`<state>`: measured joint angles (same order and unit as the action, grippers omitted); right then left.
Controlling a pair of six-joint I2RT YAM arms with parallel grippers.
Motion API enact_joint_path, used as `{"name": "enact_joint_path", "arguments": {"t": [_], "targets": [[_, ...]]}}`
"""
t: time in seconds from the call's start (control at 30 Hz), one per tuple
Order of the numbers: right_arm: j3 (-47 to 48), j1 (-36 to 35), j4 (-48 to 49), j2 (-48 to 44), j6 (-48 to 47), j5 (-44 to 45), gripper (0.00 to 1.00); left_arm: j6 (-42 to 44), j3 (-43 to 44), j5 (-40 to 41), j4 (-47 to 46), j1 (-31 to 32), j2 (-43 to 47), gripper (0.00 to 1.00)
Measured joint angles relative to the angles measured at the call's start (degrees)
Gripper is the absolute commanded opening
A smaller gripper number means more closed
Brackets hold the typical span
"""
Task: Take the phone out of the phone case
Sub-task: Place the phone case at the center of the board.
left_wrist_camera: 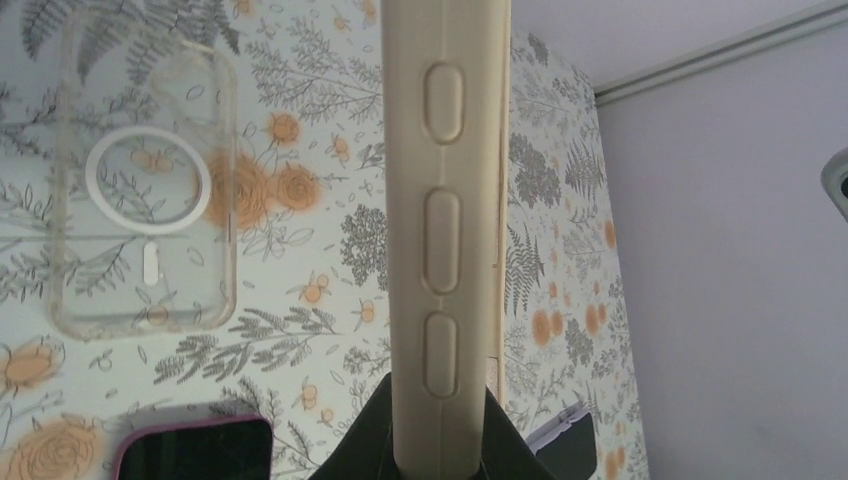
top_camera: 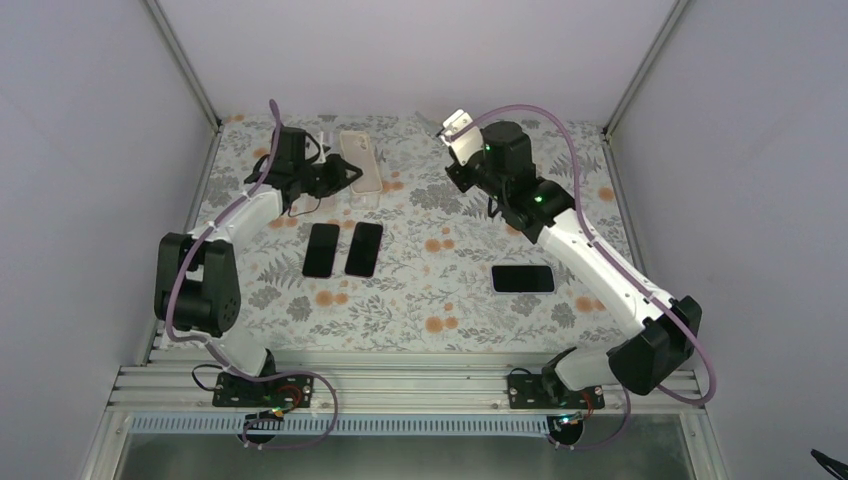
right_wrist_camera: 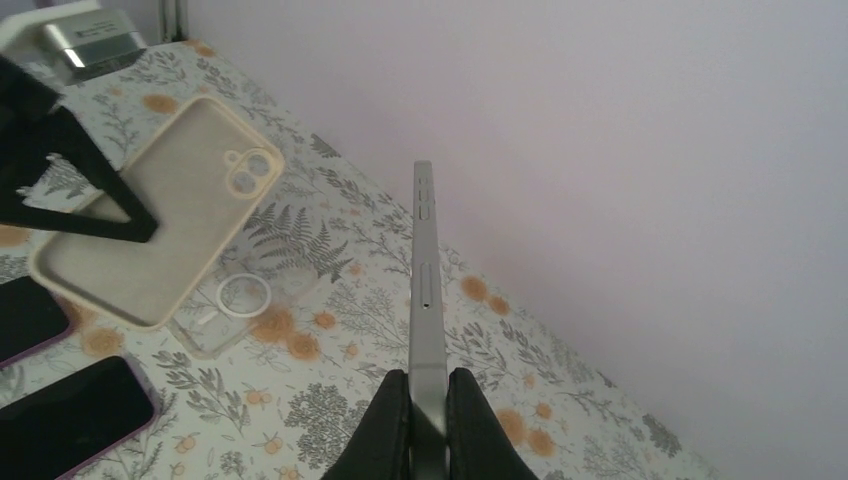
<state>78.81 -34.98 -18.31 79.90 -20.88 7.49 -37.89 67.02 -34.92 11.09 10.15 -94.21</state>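
One clear case (left_wrist_camera: 145, 190) flat beside raised beige case (left_wrist_camera: 445, 230); three phones (top_camera: 363, 249) around.

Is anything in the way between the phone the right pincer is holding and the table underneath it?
Nothing visible does. The right pincer holds the phone edge-on over the patterned table. The beige case, held by the left pincer, and the clear case lying on the table are both off to one side.
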Motion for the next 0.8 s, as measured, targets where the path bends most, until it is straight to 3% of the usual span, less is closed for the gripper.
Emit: {"name": "enact_joint_path", "arguments": {"t": [0.23, 0.8], "targets": [[-1.1, 1.2, -0.5, -0.6, 1.6, -3.2, 0.04, 3.6, 4.6, 0.0, 2.0, 1.6, -4.3, 0.02], [-1.3, 5.5, -0.9, -0.6, 4.3, -7.1, 0.04, 14.0, 25.0, 0.6, 9.3, 11.0, -23.3, 0.02]]}}
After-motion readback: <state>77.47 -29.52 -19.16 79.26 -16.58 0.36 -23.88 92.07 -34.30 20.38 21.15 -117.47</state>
